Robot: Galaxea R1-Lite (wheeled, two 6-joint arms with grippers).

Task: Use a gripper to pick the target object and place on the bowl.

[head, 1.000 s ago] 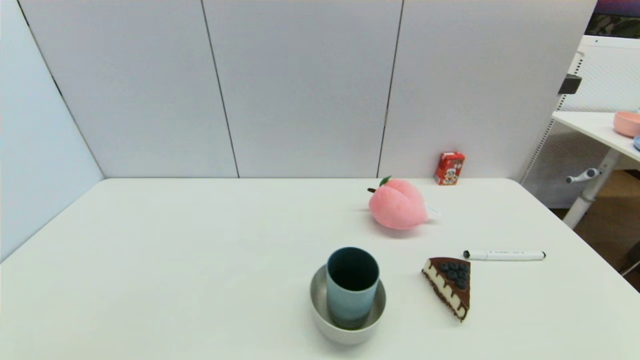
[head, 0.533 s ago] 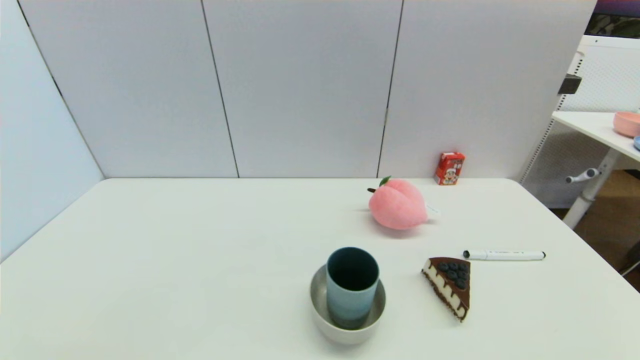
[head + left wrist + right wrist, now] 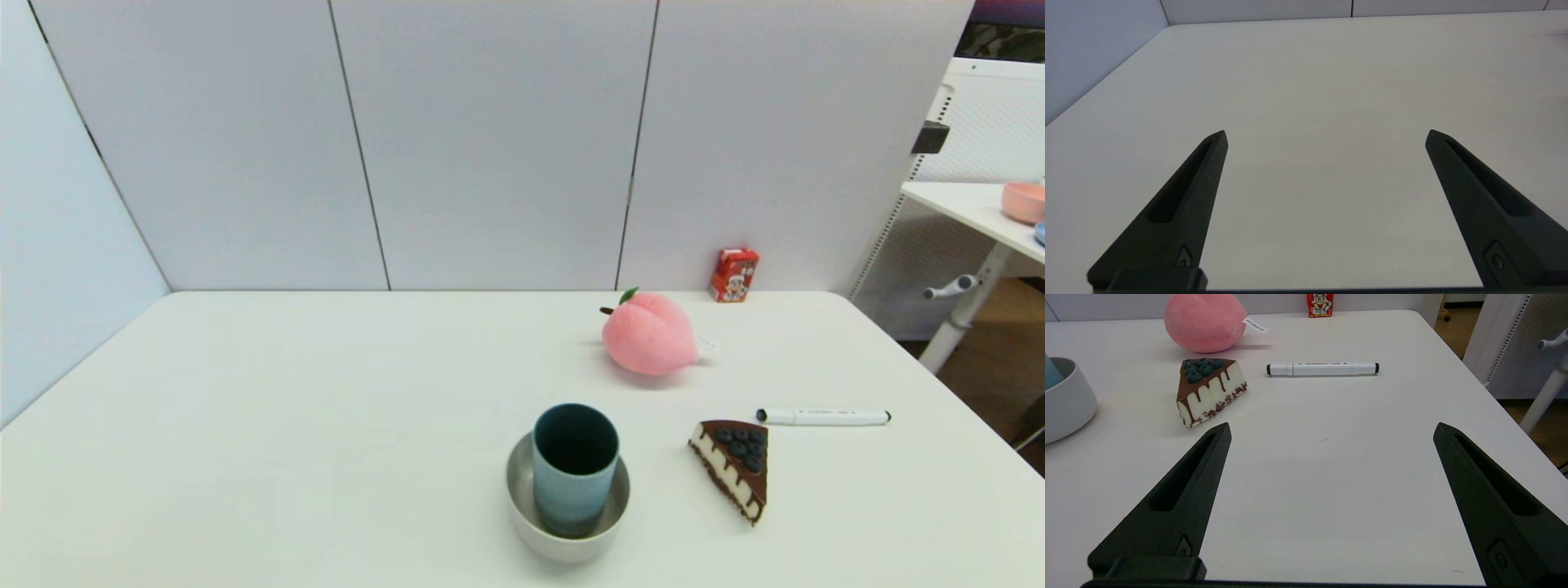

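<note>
the blue-grey cup (image 3: 575, 469) stands upright inside the off-white bowl (image 3: 522, 510), near the front of the white table (image 3: 326, 408), so the placing looks done. it seems a light, stiff tumbler with smooth, maybe slippery walls; i'd take it across the upper wall, below the rim. neither arm shows in the head view. the left gripper (image 3: 1326, 134) hangs over bare table, fingers wide apart, holding nothing. the right gripper (image 3: 1332, 428) is also spread wide and empty, the cake slice (image 3: 1208, 390) and marker (image 3: 1323, 369) ahead of it. a plush peach (image 3: 649, 333) and red carton (image 3: 733, 275) sit farther back by pale wall panels.
</note>
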